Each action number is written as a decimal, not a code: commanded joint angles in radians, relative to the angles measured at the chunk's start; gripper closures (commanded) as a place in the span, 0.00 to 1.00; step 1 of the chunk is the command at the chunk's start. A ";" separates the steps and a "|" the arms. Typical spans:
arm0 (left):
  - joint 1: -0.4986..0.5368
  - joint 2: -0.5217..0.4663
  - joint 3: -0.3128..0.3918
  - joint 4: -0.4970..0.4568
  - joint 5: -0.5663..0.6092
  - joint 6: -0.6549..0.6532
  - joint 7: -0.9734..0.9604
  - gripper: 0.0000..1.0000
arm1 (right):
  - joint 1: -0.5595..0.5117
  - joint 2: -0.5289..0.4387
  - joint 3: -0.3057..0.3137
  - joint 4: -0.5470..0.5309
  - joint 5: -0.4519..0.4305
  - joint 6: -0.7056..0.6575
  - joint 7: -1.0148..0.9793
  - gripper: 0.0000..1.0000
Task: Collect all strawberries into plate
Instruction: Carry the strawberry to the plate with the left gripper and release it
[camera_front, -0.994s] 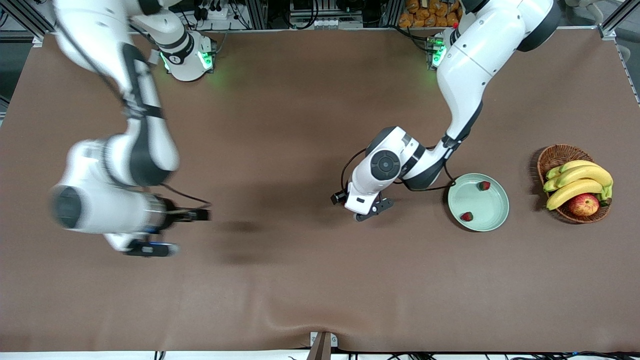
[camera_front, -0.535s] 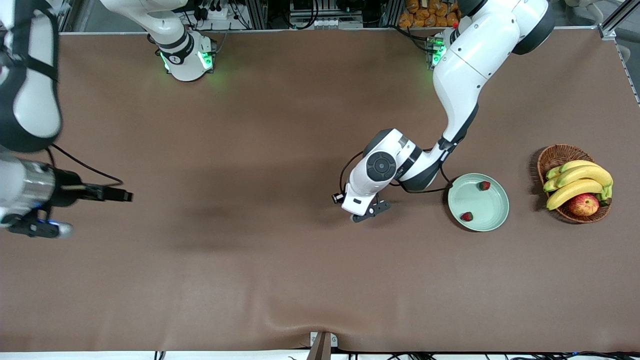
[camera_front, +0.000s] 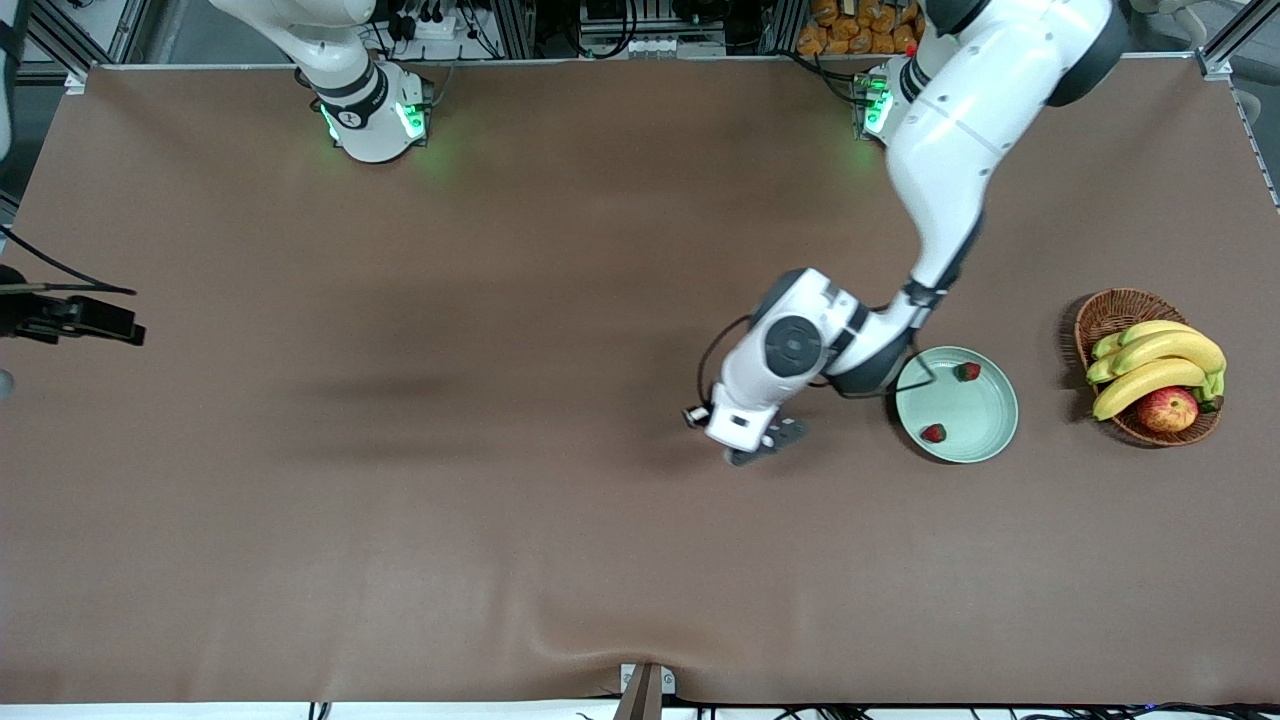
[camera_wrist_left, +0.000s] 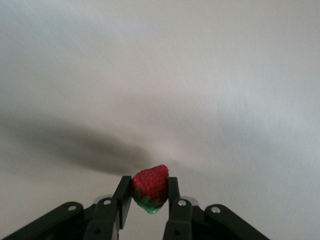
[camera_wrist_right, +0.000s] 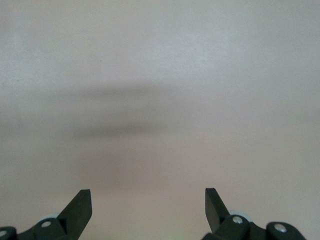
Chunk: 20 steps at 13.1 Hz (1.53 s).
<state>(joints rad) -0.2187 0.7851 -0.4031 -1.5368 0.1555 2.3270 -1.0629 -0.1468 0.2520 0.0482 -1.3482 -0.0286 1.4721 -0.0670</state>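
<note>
Strawberries: two already in plate (camera_front: 985, 432), third strawberry (camera_wrist_left: 150, 188) pinched in left gripper (camera_wrist_left: 149, 200) over bare table beside plate toward right arm's end, still to deliver; right gripper (camera_wrist_right: 148, 204) wide open, waiting at right arm's end

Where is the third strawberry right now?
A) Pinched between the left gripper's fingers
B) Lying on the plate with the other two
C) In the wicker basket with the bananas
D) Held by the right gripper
A: the left wrist view shows the left gripper shut on a strawberry, while only two strawberries lie in the plate, and the right gripper is open with nothing in it.
</note>
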 joint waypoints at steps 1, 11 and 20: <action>0.099 -0.119 -0.014 -0.031 0.019 -0.170 0.085 1.00 | -0.020 -0.078 0.027 -0.133 -0.030 0.083 -0.010 0.00; 0.467 -0.225 -0.017 -0.249 0.062 -0.384 0.574 0.27 | 0.096 -0.102 -0.116 -0.157 -0.027 0.080 -0.007 0.00; 0.469 -0.405 -0.068 -0.002 0.039 -0.619 0.570 0.00 | 0.105 -0.105 -0.117 -0.132 -0.005 -0.007 -0.005 0.00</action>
<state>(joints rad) 0.2489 0.4131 -0.4422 -1.6209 0.1988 1.7989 -0.4888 -0.0549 0.1803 -0.0590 -1.4658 -0.0387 1.5040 -0.0706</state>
